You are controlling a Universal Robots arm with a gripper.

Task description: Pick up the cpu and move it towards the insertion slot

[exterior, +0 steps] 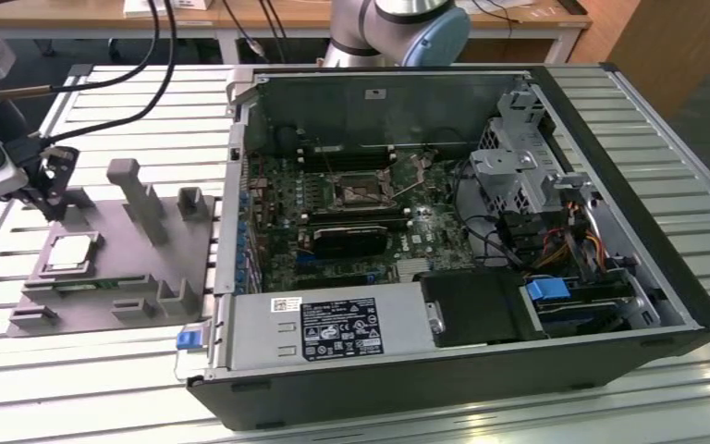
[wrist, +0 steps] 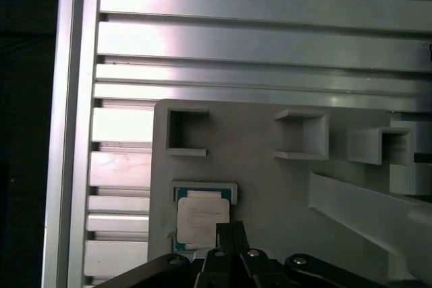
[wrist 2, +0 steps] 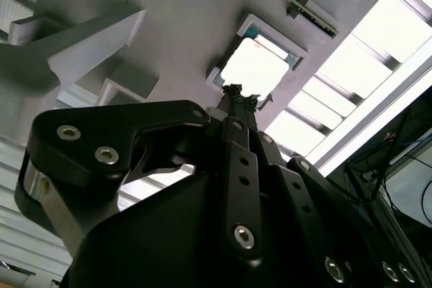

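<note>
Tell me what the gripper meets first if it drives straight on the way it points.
Probably the cpu, lying in its pocket on the grey fixture: the gripper aims at the chip's edge. Depth is unclear, so it could strike the pocket rim instead.

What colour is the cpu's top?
The cpu is silvery, pale-rimmed; clearest in the exterior view.

Bright, even light; soft shadows; glare whites out cpu (wrist 2: 255, 69).

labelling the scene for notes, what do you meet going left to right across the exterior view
cpu → blue latch → insertion slot → metal drive cage
</note>
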